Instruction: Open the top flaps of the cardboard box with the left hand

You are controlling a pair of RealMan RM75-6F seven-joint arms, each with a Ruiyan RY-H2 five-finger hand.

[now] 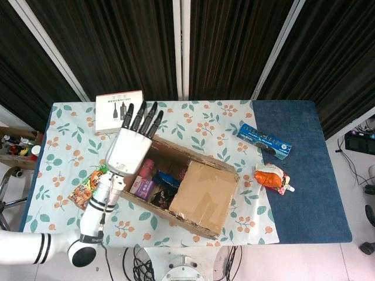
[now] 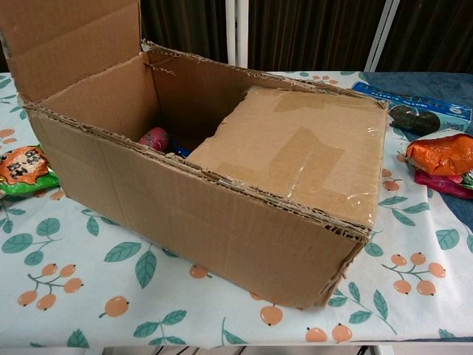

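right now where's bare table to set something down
Widest free patch: the blue cloth in front of the orange pouch. Also the floral cloth between the white box and the blue packet, behind the cardboard box. Crowded on the left, where the left hand hovers over the green snack bag.
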